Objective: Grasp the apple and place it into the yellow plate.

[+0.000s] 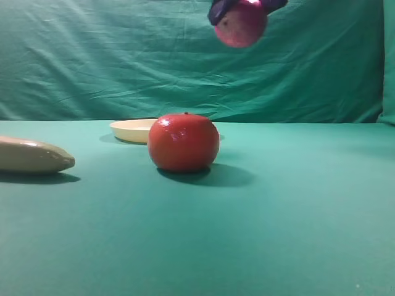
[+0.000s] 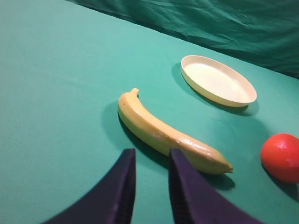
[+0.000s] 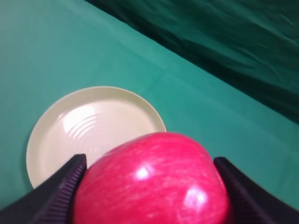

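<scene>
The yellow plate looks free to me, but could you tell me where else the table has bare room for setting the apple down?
The yellow plate is bare inside, below the apple held in the right gripper. The green cloth lies bare in front of the tomato and to its right. It is tighter between the banana, plate and tomato.

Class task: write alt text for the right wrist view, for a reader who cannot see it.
A glossy magenta-red apple fills the lower frame, gripped between the two dark fingers of the right pincer. Behind and below it, an empty yellow plate lies on the green tabletop, with a darker green cloth backdrop beyond.
</scene>
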You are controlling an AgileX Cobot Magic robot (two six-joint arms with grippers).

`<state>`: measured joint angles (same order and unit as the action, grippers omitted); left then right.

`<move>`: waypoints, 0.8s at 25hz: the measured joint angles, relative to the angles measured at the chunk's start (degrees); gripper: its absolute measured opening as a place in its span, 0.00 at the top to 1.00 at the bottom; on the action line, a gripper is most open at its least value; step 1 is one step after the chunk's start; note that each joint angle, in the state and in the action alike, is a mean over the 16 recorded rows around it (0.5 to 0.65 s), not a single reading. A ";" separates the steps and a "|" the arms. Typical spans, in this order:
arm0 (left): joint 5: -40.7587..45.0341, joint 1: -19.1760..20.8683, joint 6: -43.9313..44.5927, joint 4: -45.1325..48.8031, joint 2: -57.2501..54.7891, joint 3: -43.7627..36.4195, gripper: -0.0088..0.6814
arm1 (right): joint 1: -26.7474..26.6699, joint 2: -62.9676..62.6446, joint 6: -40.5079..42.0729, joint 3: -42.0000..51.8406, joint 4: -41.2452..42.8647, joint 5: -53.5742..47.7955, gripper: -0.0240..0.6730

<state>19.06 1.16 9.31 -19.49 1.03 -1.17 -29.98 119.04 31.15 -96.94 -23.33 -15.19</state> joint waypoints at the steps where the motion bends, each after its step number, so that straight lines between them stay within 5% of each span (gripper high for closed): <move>1: 0.00 0.00 0.00 0.00 0.00 0.00 0.76 | -0.75 0.84 0.01 0.00 -0.03 1.59 0.28; 14: 0.00 0.00 0.00 0.00 0.00 0.00 0.76 | -4.18 9.31 0.10 0.00 -0.62 14.08 0.28; 20: 0.00 0.00 0.00 0.00 0.00 0.00 0.76 | -4.18 10.78 0.10 0.00 -0.84 15.13 0.20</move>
<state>19.06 1.16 9.31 -19.49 1.03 -1.17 -34.16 129.82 31.26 -96.94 -24.17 -0.06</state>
